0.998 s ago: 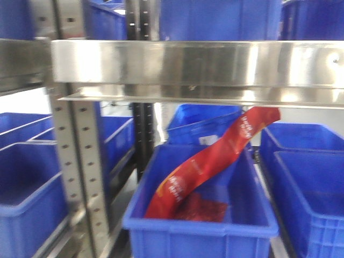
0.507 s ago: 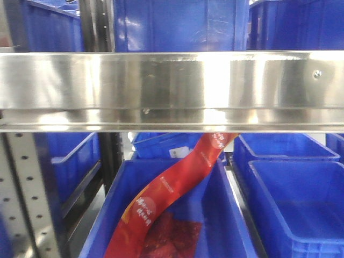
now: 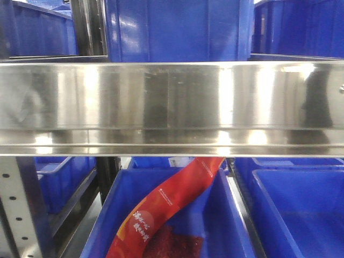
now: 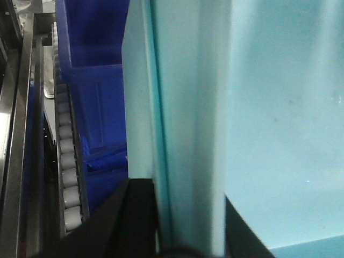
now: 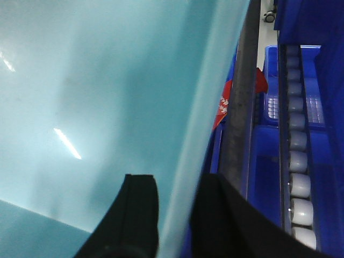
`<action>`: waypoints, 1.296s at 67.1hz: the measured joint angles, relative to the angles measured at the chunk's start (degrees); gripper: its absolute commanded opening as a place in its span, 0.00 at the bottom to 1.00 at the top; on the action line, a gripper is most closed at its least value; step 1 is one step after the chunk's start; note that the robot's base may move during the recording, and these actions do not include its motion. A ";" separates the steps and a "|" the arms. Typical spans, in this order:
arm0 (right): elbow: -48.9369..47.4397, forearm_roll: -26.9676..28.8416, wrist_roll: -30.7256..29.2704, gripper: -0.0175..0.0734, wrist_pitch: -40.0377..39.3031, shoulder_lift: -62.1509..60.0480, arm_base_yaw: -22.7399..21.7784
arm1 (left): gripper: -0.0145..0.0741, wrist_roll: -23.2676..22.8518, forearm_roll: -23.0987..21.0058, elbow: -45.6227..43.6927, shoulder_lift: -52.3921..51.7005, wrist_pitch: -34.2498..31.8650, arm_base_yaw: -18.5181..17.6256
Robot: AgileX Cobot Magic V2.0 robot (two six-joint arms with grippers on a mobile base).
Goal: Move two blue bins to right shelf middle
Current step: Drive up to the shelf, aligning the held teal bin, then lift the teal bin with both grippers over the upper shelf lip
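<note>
A pale turquoise bin (image 4: 279,118) fills the right of the left wrist view. My left gripper (image 4: 185,201) is shut on its rim, one black finger (image 4: 134,215) on each side of the wall. The same pale turquoise plastic (image 5: 97,97) fills the left of the right wrist view. My right gripper (image 5: 174,188) is shut on its rim there. I cannot tell whether this is one bin or two nested. The right shelf's shiny steel front rail (image 3: 172,102) spans the front view, close up. Neither the bins nor the grippers show in the front view.
Dark royal-blue crates stand above the rail (image 3: 177,29) and below it (image 3: 301,209). The lower middle crate holds a red packet (image 3: 172,204). A perforated upright (image 3: 19,209) is at lower left. Roller tracks run beside the bin in the left wrist view (image 4: 67,156) and the right wrist view (image 5: 298,156).
The front view has closed in on the shelf and shifted right. The steel rail now sits lower and larger in frame, and the perforated upright has slid to the left edge.
</note>
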 measured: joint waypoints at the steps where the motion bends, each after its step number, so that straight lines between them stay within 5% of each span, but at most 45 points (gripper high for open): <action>1: 0.00 0.00 0.00 0.02 0.00 0.00 0.00 | 0.04 0.00 0.00 0.00 0.00 0.00 0.00; 87: 0.00 0.00 0.00 0.02 0.00 0.00 0.00 | 0.04 0.00 0.10 0.00 0.00 0.00 0.00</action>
